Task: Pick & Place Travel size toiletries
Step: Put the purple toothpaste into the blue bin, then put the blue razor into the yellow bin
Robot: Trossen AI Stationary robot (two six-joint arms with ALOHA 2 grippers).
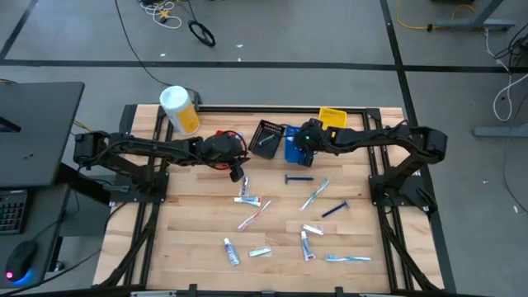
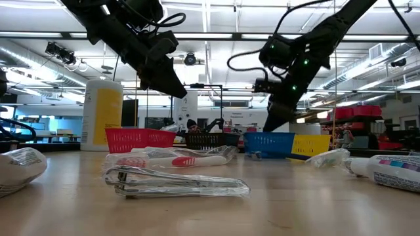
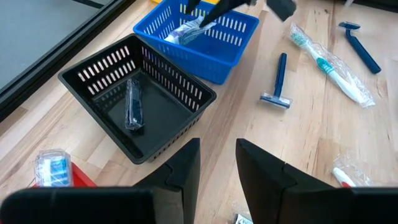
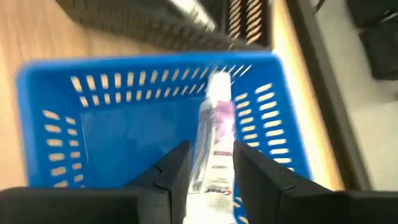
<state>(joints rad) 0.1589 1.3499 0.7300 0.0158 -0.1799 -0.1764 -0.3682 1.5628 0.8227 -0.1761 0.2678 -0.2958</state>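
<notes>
Nearest you, wrapped toothbrushes (image 1: 315,196), small tubes (image 1: 231,252) and dark razors (image 1: 334,209) are lying scattered across the counter (image 1: 198,223). Farther back, your left hand (image 1: 235,173) is hovering just before the red bin (image 2: 139,138), its fingers (image 3: 183,171) slightly parted and holding nothing. Your right hand (image 4: 210,163) is hanging over the blue bin (image 4: 112,124), its fingers parted and empty. One dark razor is lying in the black bin (image 3: 134,106).
</notes>
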